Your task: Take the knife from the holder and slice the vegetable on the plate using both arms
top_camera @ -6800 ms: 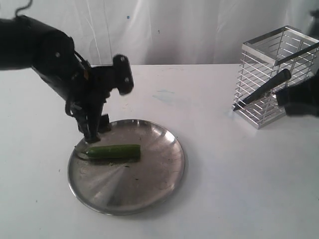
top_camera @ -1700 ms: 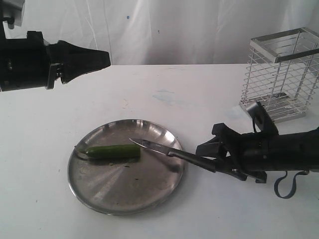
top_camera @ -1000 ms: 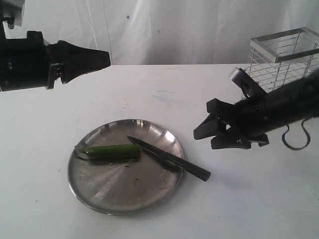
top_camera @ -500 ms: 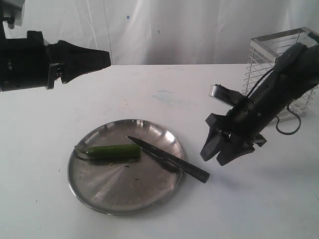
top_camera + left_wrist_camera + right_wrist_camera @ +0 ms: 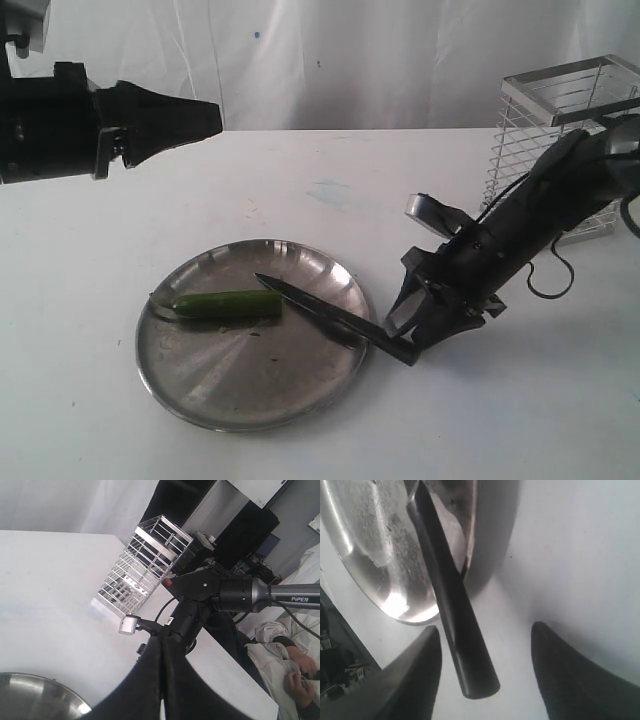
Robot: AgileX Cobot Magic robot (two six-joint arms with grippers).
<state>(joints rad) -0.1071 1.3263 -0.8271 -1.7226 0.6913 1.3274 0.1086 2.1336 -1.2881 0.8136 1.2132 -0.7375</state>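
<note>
1. Exterior view: the knife (image 5: 335, 319) is lying across the plate (image 5: 250, 400) rim, blade tip just beside the vegetable (image 5: 226, 304), handle end resting on the tabletop (image 5: 330, 180), exactly as half a second ago. The right gripper (image 5: 418, 330) is now sitting lower, right at the handle end, its fingers spread, where before it was hovering higher and apart. The left gripper (image 5: 210, 117) is hanging high over the far side, unmoved. The holder (image 5: 560, 140) is standing at the far right
2. Left wrist view: the left fingers (image 5: 150, 690) are showing pressed together, holding nothing; the holder (image 5: 145, 562) is standing beyond
3. Right wrist view: the right fingers (image 5: 417, 672) are straddling the knife (image 5: 455, 630) handle without touching it
</note>
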